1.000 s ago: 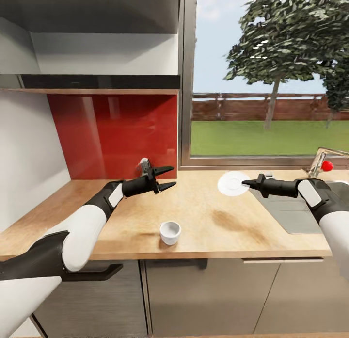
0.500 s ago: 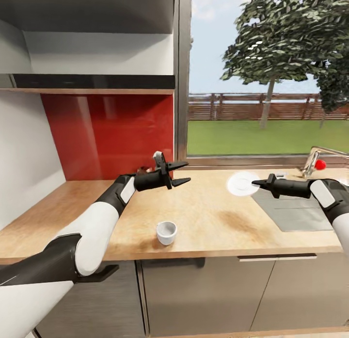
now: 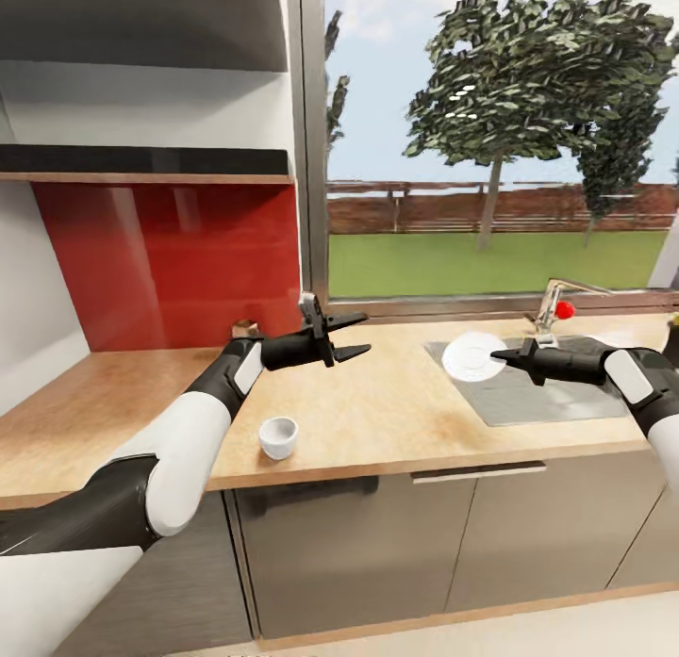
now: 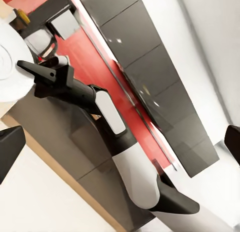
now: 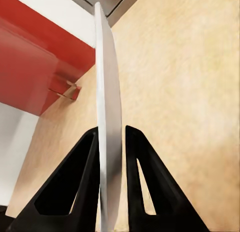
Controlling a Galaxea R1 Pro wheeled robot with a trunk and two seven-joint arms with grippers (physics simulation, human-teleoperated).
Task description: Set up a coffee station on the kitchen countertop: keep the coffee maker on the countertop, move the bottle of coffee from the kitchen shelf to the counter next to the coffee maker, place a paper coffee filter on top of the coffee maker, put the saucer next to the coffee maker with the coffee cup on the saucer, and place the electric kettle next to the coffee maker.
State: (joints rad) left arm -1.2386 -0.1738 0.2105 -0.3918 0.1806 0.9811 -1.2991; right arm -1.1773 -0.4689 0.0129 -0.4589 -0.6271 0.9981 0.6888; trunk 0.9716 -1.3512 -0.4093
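My right gripper (image 3: pixel 497 357) is shut on the rim of the white saucer (image 3: pixel 468 355) and holds it tilted up on edge above the left end of the sink. In the right wrist view the saucer (image 5: pixel 108 117) shows edge-on between the two black fingers (image 5: pixel 82 187). The white coffee cup (image 3: pixel 279 437) stands alone near the front edge of the light-wood countertop (image 3: pixel 396 412). Empty and open, my left gripper (image 3: pixel 345 336) hovers above the counter, behind and to the right of the cup. The left wrist view looks across at the saucer (image 4: pixel 11 67) in the right gripper.
A grey inset sink (image 3: pixel 542 398) with a faucet (image 3: pixel 554 303) and red knob lies at the right. A small metal holder (image 3: pixel 247 328) stands by the red backsplash behind my left arm. Dark grey cabinet fronts (image 3: pixel 377 544) run below the counter. A window spans the back wall.
The camera has swung right, shifting the scene left. The right gripper kept the saucer off the counter and tipped on edge. The left gripper rose slightly.
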